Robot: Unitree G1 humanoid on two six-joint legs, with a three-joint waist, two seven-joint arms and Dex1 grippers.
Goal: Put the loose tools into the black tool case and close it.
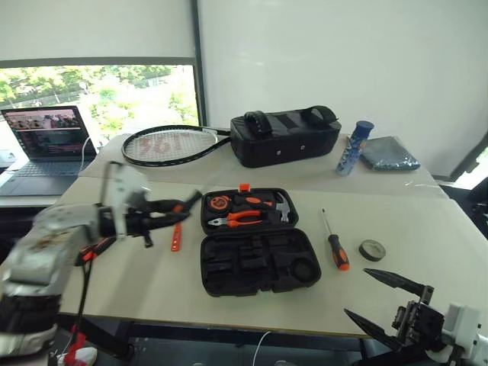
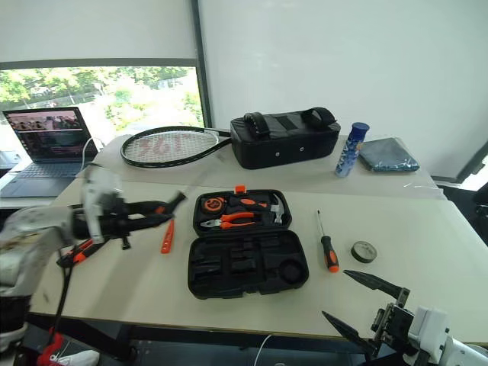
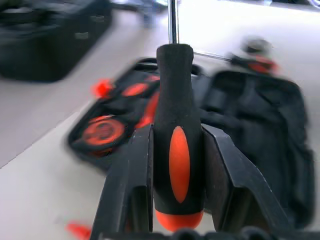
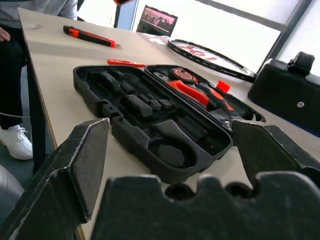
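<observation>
right claw [image 1: 385, 299] sits nearest, low at the table's front right corner, its fingers spread wide and holding nothing. left claw [image 3: 177, 165] is pinched on the black-and-orange handle of a screwdriver [image 3: 176, 145], carried above the table [image 1: 427, 229] to the left of the tool case [image 1: 252, 242]; the shaft points out beyond the fingers toward the case. tool case lies open and flat at mid-table, empty moulded slots in the near half, pliers [image 1: 242, 218] and a hammer [image 1: 280, 206] seated in the far half by the orange latch [image 1: 244, 187]. second screwdriver [image 1: 334, 242] lies loose just right of the case, with a grey tape roll [image 1: 372, 249] further right. slim orange tool [image 1: 176, 236] lies left of the case, and a utility knife [image 4: 90, 36] lies further out near the left edge. behind, on a second table, are a racket [image 1: 168, 145], a black bag [image 1: 284, 137], a blue can [image 1: 354, 147], a folded cloth [image 1: 389, 154] and a laptop [image 1: 47, 141]. risks, as judged: the grip is low on the handle, so the screwdriver could pivot or slip when lowered; a poor line-up with its slot would leave it proud and stop the lid closing; the shaft could snag the case edge and shove the case; items near the table edge could be knocked off.
</observation>
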